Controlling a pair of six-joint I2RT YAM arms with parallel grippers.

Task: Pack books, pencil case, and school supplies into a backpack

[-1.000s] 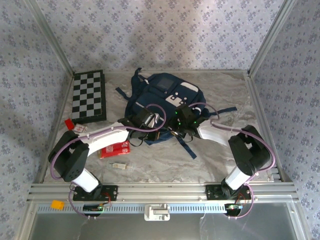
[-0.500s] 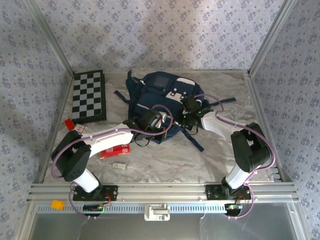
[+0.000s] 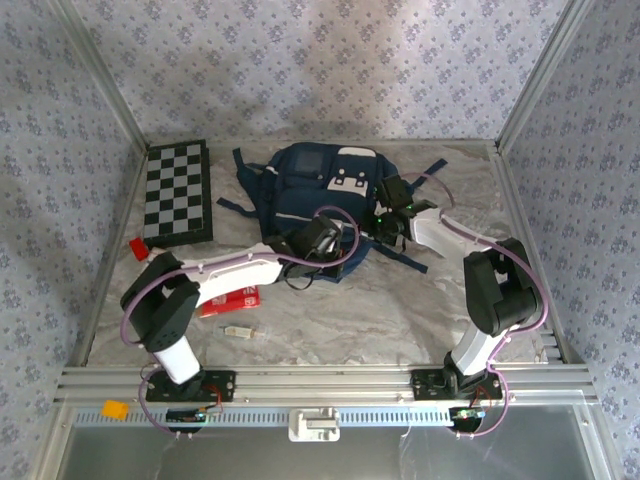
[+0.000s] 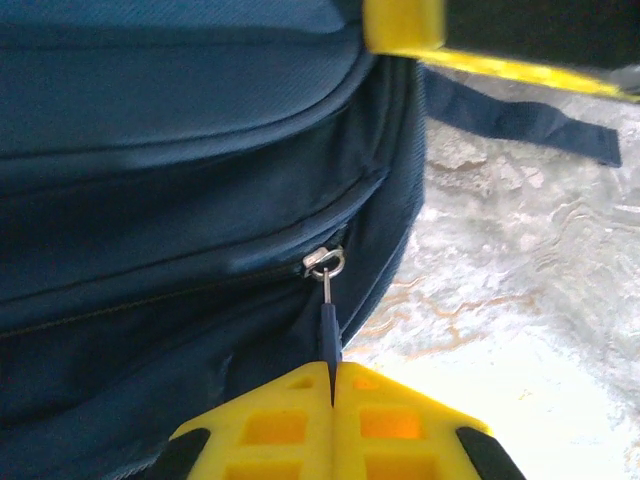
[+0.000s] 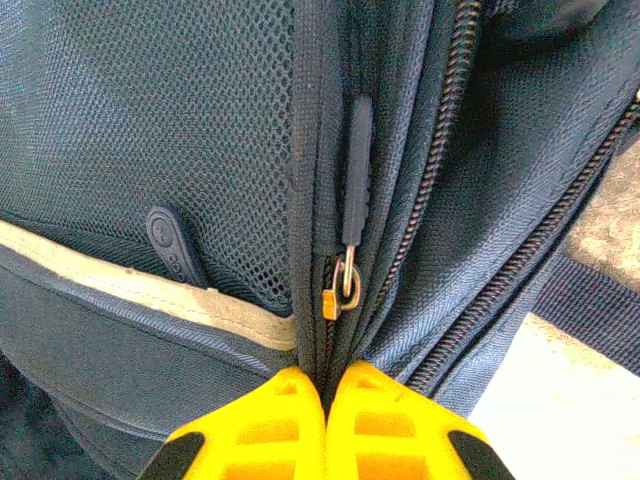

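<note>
Blue-flowered wallpaper closes in three sides of a marbled grey table (image 3: 420,300), seen from the overhead camera. At far left lies a chequered board (image 3: 177,193), with a small red block (image 3: 137,246) just off its near corner. Nearer the front, a red pencil case (image 3: 232,300) lies partly hidden beneath the left arm, and a pale little stick (image 3: 238,331) rests on the bare table just in front of it. The navy backpack (image 3: 310,190) lies flat at the middle back, straps splayed to both sides.

The left arm stretches low from its base, forearm running right and away to put the left end effector (image 3: 322,240) at the backpack's near edge. The right arm folds at a raised elbow by the table's right side and reaches back leftward, the right end effector (image 3: 388,222) against the bag's right flank.

The wrist cameras supply what the overhead view cannot resolve. On the left, yellow fingers (image 4: 270,425) are clamped on a dark zip pull (image 4: 329,330) hanging taut from a metal ring (image 4: 324,262) at the bag's side. On the right, the fingers (image 5: 265,420) are pressed together at a zip seam, just below a second pull tab (image 5: 357,160) beside a mesh pocket (image 5: 150,120). Whether cloth is caught between them cannot be told.
</note>
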